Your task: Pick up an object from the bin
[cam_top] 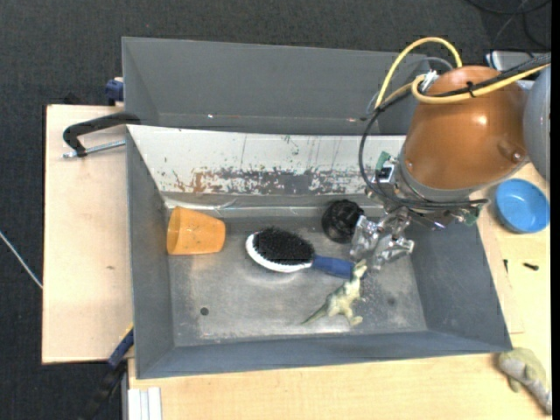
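Nearest the front wall of the bin (262, 350), toward its right front corner, lies a small yellow-green toy dinosaur (343, 303), head pointing to the back wall. Just behind it, near the middle of the floor, lies a hairbrush (280, 250) with a white rim, black bristles and a blue handle; the handle end lies close to the dinosaur's head. The gripper (381, 245) hangs low over this spot, beside the right wall, just above the handle end and the dinosaur's head. Nothing can be made out in its grasp, and whether the claw is released or clenched cannot be told. Judgement: the pick is not yet done; every object rests on the floor, so closing on one object and lifting it remain. The candidate is the dinosaur or the brush handle; which of the two cannot be settled. Further back, an orange cup (195, 232) lies on its side near the left wall. A black round object (341, 219) sits near the back wall, its kind unclear and its right side partly covered by the gripper.
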`<state>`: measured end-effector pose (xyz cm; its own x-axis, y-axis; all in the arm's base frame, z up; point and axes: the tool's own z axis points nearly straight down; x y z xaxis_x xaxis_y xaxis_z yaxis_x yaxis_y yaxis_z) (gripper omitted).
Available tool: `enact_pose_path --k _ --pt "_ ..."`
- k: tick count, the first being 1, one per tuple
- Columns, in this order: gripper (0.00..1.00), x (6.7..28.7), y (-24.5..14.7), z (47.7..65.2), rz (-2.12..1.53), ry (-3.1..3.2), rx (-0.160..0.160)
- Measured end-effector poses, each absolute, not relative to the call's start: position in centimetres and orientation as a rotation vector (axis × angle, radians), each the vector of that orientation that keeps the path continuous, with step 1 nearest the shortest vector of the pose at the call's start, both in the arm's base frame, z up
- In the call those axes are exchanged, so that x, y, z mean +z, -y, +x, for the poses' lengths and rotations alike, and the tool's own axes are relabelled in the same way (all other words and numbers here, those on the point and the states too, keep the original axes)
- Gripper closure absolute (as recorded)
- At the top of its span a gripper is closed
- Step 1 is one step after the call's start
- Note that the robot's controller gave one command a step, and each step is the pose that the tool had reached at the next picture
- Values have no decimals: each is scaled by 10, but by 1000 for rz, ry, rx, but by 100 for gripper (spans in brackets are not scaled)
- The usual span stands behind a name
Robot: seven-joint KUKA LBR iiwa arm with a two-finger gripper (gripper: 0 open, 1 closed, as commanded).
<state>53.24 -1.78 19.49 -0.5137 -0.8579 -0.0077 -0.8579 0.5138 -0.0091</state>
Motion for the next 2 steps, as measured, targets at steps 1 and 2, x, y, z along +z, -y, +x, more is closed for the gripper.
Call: enact_pose_path --k 1,2 --pt "100 215 13 533 -1549 -2723 -4" --pt "0 214 13 533 -1550 -2725 -1"
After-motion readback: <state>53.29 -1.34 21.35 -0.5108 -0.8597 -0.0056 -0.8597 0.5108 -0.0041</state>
